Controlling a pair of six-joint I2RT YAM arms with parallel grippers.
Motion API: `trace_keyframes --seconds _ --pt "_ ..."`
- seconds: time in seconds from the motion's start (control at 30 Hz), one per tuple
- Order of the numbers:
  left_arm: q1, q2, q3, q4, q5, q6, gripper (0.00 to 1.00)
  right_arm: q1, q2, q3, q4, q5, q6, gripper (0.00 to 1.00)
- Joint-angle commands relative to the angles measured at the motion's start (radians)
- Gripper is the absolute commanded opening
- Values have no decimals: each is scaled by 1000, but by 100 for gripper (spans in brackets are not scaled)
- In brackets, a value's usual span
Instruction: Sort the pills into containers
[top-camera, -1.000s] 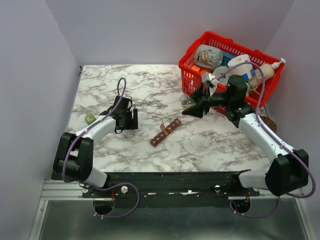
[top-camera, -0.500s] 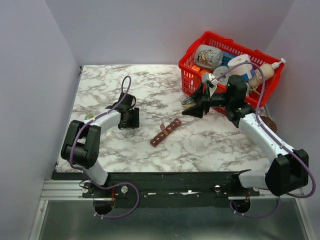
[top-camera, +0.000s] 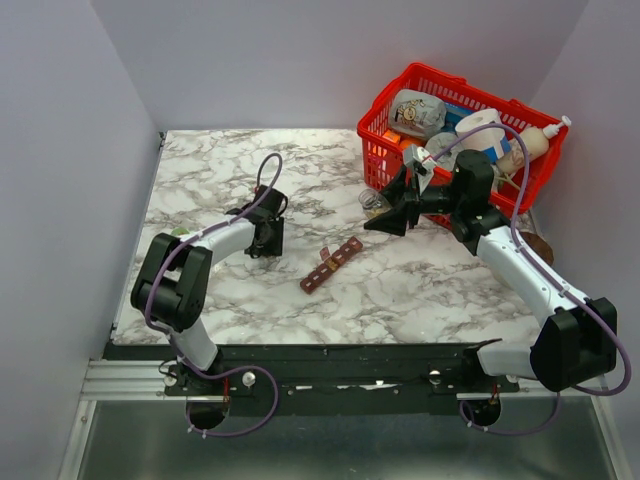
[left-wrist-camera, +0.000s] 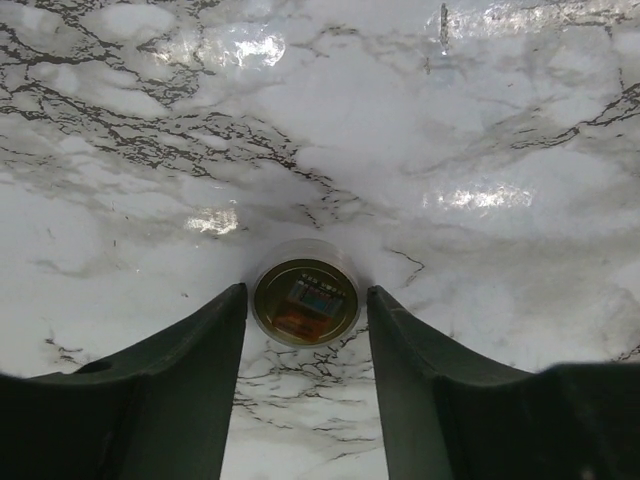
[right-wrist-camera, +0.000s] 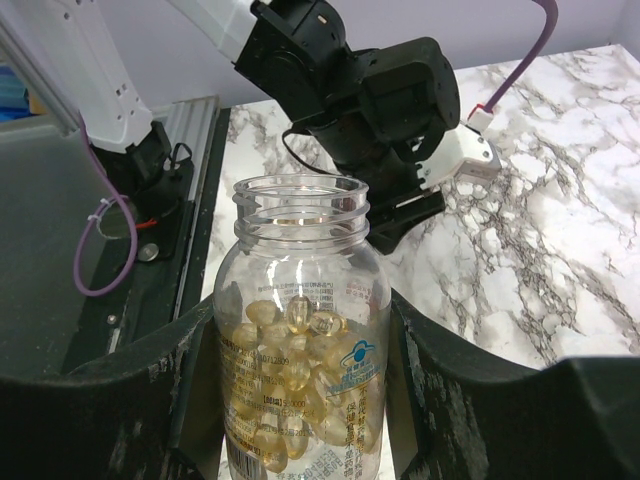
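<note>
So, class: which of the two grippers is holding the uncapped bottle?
The right gripper: the uncapped clear bottle stands clamped between its fingers. The left gripper merely straddles a small round object lying on the marble table.

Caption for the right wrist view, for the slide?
Right gripper holding an uncapped clear plastic bottle of yellowish gel capsules, left arm and white marble table behind.
</note>
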Motion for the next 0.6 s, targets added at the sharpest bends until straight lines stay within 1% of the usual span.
trace_keyframes --seconds 0.0,0.1,0.17,0.2,0.3,0.43,0.5,0.53,0.57 --pt "-18 8 0 -41 -63 4 51 -6 6 -10 -2 -31 -31 9" --pt "-18 -15 4 -31 -48 4 35 -7 6 -10 -12 -25 -44 9" --pt "-18 -34 4 -23 -22 7 28 -6 4 -10 -20 -22 -51 9" --pt "-18 -57 6 -20 -13 10 22 -6 6 -10 -25 -21 -59 9" --pt "-18 -113 21 -27 37 22 17 -6 11 -10 -41 -13 -83 9" --pt "-18 -190 53 -61 123 48 15 -6 24 -4 -67 -11 -103 9" --pt "-18 -237 73 -83 144 44 14 -7 26 -4 -71 -5 -116 9" --pt "-18 -254 79 -87 223 44 14 -6 27 -4 -80 -4 -122 9" --pt "-18 -274 90 -90 255 28 13 -6 27 -4 -86 -1 -128 9"
